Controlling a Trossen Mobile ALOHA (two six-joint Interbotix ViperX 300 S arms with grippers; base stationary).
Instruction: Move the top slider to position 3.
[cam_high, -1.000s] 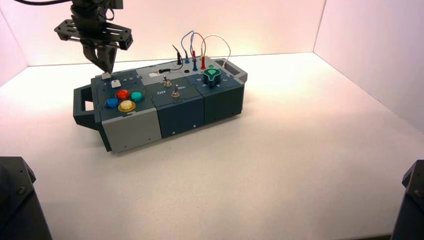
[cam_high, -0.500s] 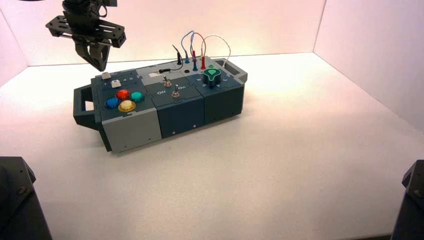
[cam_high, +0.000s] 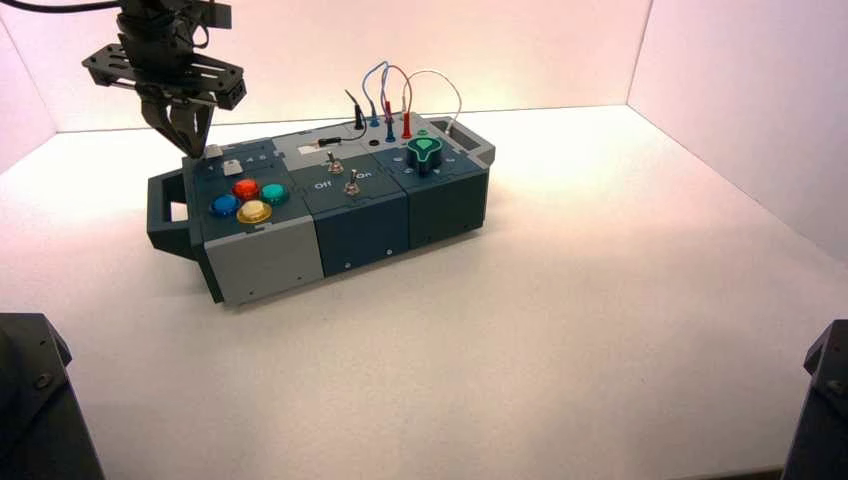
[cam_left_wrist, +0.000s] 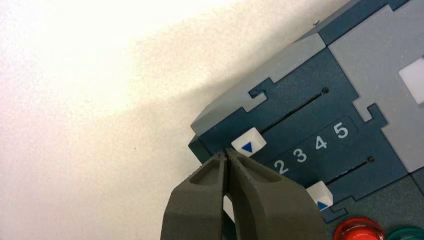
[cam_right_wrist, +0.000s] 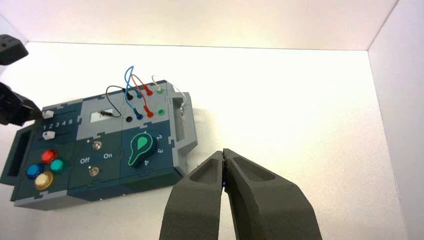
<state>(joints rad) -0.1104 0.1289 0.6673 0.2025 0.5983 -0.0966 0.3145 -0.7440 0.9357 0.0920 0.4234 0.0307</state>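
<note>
One digit hidden behind left gripper (cam_left_wrist: 226, 156) fingers (cam_left_wrist: 260, 195).

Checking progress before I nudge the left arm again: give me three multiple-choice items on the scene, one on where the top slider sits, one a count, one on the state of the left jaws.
1. Where is the top slider?
A) at 5
B) at its track's end, before the digit 2
C) at 3

2. How many round coloured buttons are on the box?
A) two
B) six
C) four

3. The left gripper has its jaws:
A) shut, beside the slider
B) open around the slider
C) shut on a wire

Answers:
1 B: the left wrist view shows the knob short of 2.
2 C: red, blue, yellow and teal.
3 A: the jaws meet with no gap.
</note>
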